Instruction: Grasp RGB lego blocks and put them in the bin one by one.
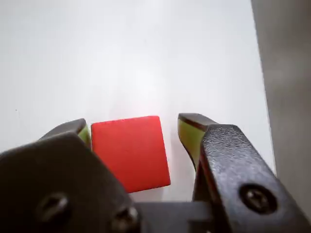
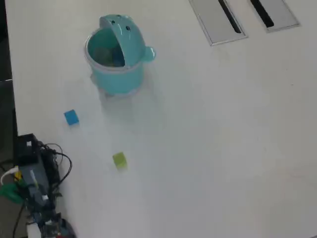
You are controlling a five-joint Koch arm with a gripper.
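In the wrist view a red lego block [image 1: 130, 150] lies on the white table between the two fingers of my gripper [image 1: 133, 124], which is open. The left finger [image 1: 83, 132] sits against the block's left side, and a gap separates the block from the right finger [image 1: 190, 136]. In the overhead view the light-teal bin [image 2: 115, 82] stands at the upper left with its lid flipped up. A blue block [image 2: 71, 117] lies below and left of the bin, and a yellow-green block [image 2: 119, 160] lies further below. The overhead view shows neither the gripper nor the red block.
Two grey slotted panels [image 2: 218, 20] [image 2: 275, 15] are set into the table at the top right. A cluster of electronics and cables [image 2: 34, 188] sits at the lower left edge. In the wrist view a grey strip [image 1: 286, 97] runs along the right side of the white surface.
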